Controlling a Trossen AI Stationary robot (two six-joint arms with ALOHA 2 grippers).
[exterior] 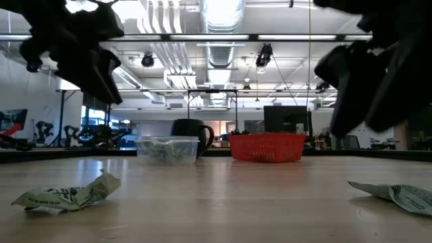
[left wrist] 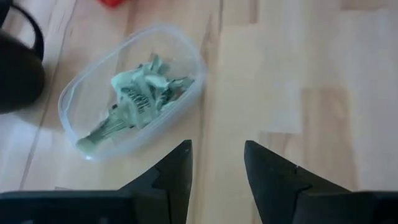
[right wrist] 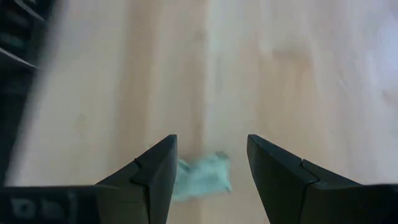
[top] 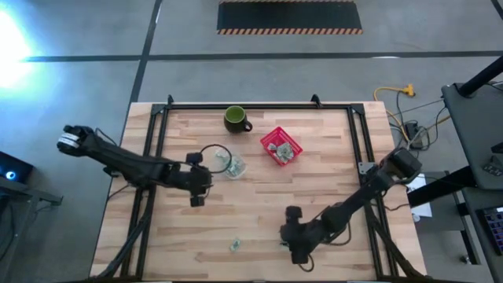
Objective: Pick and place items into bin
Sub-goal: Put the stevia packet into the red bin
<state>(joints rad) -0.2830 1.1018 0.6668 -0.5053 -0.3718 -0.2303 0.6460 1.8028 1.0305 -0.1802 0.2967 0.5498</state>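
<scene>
The right gripper (right wrist: pixel 210 171) is part open and empty, 1 wrapper (right wrist: pixel 202 175) lying on the table (right wrist: pixel 280 74) between its fingers. The left gripper (left wrist: pixel 216 163), parted and empty, hangs beside the clear tub (left wrist: pixel 84 93) holding wrappers.

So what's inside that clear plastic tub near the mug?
The clear tub holds crumpled pale green-and-white wrappers, piled at its middle. Whatever lies beneath that pile is covered.

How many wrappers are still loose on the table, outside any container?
2. One wrapper lies near the table's front edge, left of the right gripper; the other wrapper sits between that gripper's open fingers. More may be hidden under the arms.
</scene>
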